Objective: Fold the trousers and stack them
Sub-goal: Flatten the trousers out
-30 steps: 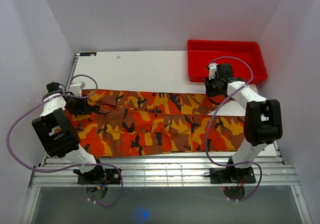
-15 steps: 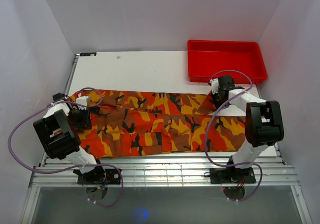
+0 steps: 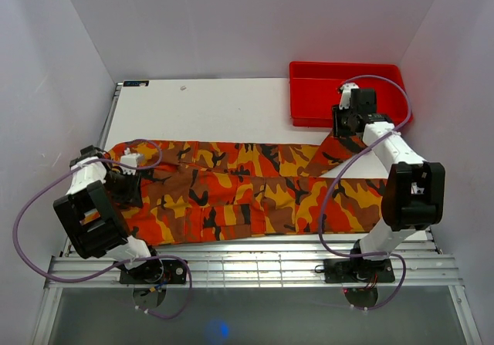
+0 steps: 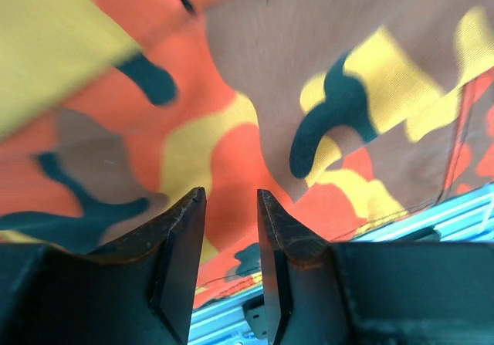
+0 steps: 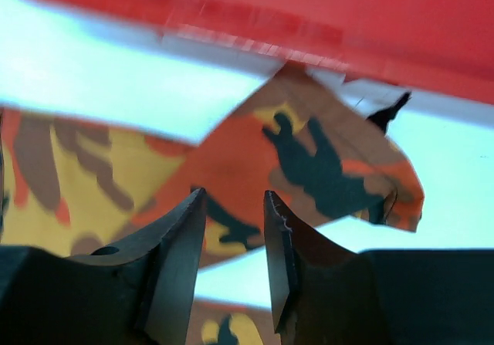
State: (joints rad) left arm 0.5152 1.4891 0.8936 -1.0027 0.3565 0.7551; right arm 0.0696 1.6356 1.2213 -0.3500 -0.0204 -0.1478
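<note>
The left arm [image 3: 86, 210], white links with black joints, folds up from its base and bends over at the wrist. Below that wrist, the black two-finger left tool [image 4: 230, 200] points downward. Its fingers [image 4: 181, 241] stand narrowly apart with nothing between them. The right arm [image 3: 409, 194] stretches far forward. The right tool [image 5: 233, 200] tilts down at its end, likewise narrowly parted and gripping nothing.
</note>
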